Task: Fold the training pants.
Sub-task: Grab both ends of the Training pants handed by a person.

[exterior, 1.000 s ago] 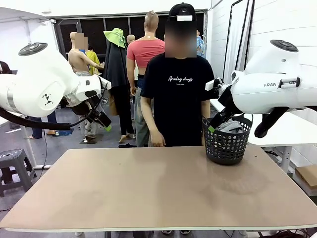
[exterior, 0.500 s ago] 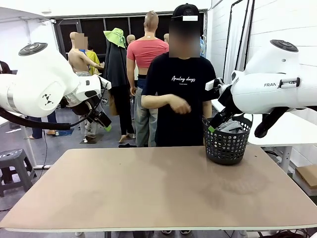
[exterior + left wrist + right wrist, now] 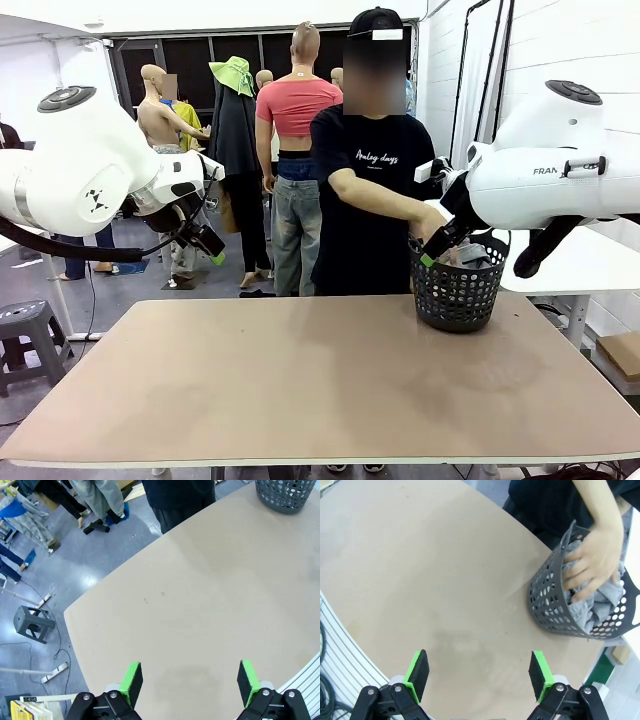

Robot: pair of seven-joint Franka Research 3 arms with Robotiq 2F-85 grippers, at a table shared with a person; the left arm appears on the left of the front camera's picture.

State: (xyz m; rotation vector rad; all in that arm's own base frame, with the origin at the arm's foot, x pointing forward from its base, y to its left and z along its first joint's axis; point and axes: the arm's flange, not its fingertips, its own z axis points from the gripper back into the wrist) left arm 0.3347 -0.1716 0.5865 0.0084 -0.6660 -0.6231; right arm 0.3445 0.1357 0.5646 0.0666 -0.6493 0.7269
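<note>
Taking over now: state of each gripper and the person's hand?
Left gripper: open, empty.
Right gripper: open, empty.
Person's hand: in the basket, on the training pants.

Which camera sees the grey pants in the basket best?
The right wrist view: it looks down into the basket, where the training pants lie crumpled under the person's hand. The front view gives a grey scrap at the rim. The left wrist view cuts the basket off; pants unclear.
</note>
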